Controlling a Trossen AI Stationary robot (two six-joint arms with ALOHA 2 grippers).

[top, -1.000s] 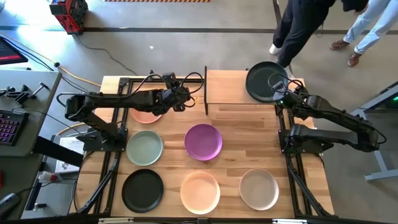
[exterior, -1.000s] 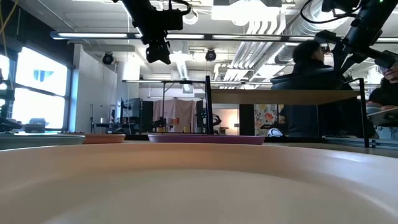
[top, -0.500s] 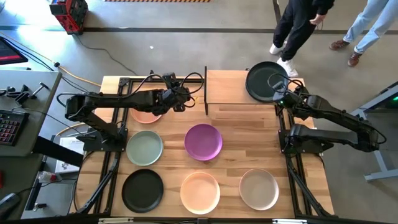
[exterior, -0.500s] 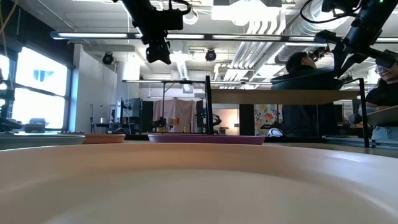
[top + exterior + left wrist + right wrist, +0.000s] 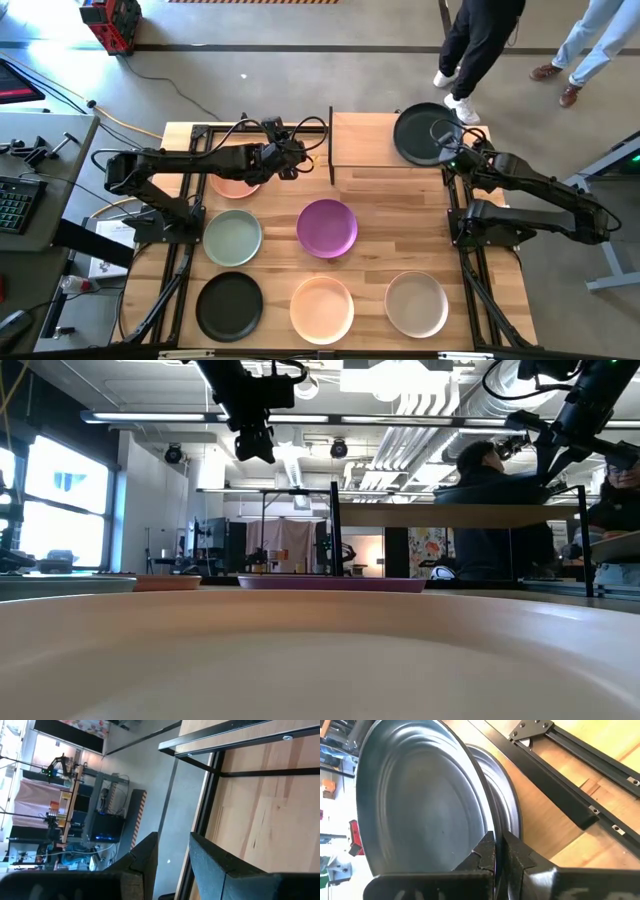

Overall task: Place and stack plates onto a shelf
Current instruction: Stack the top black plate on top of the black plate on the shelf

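The right gripper (image 5: 452, 152) pinches the rim of a black plate (image 5: 420, 135), fingers clamped tight on its edge, and holds it over a second dark plate (image 5: 507, 820) lying at the right end of the shelf (image 5: 365, 140), apparently to nest one in the other. The left gripper (image 5: 292, 163) hangs empty beside the shelf's left edge, above the peach plate (image 5: 232, 186), fingers narrowly parted. The purple plate (image 5: 327, 227), green plate (image 5: 232, 238), and front-edge plates wait on the table (image 5: 390, 195).

Two people (image 5: 478, 45) stand beyond the table; a keyboard (image 5: 14, 205) and red machine (image 5: 110, 22) sit left.
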